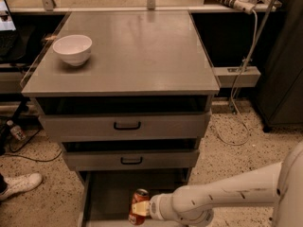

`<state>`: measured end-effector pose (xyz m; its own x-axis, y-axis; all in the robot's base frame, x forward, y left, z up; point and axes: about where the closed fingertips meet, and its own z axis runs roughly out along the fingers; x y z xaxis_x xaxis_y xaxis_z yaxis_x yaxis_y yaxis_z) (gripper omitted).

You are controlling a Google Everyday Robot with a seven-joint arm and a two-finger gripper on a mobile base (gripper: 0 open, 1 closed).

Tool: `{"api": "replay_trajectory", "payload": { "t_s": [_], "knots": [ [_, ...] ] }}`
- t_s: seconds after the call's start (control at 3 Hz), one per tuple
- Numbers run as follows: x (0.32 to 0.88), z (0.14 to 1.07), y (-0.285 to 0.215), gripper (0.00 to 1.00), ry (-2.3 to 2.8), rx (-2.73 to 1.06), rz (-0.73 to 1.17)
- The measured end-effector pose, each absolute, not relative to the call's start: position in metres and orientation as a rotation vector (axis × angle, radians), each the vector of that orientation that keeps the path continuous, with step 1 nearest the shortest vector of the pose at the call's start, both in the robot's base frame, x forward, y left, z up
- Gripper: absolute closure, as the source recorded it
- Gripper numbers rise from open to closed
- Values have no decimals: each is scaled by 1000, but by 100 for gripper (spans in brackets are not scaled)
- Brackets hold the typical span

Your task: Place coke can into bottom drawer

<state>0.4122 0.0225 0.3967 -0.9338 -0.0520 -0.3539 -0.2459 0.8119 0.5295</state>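
The coke can [139, 206], red-orange with a silver top and white markings, is held upright over the open bottom drawer [106, 197], a wide grey tray pulled out below the two upper drawers. My gripper [143, 208] reaches in from the right on a white arm and is shut on the can at its right side. The can sits above the middle of the drawer floor, near the lower edge of the view. Whether the can touches the floor is hidden by the frame edge.
A white bowl [72, 48] stands on the grey cabinet top [142, 51] at the back left. The two upper drawers [125, 125] with black handles are slightly ajar. A white shoe [19, 184] and cables lie on the speckled floor at the left.
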Motion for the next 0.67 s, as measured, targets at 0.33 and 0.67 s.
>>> {"api": "replay_trajectory", "payload": {
  "t_s": [0.33,0.67],
  "knots": [
    [412,397,23,100,2674,-226,845],
    [419,370,26,100,2681,-173,876]
  ]
}}
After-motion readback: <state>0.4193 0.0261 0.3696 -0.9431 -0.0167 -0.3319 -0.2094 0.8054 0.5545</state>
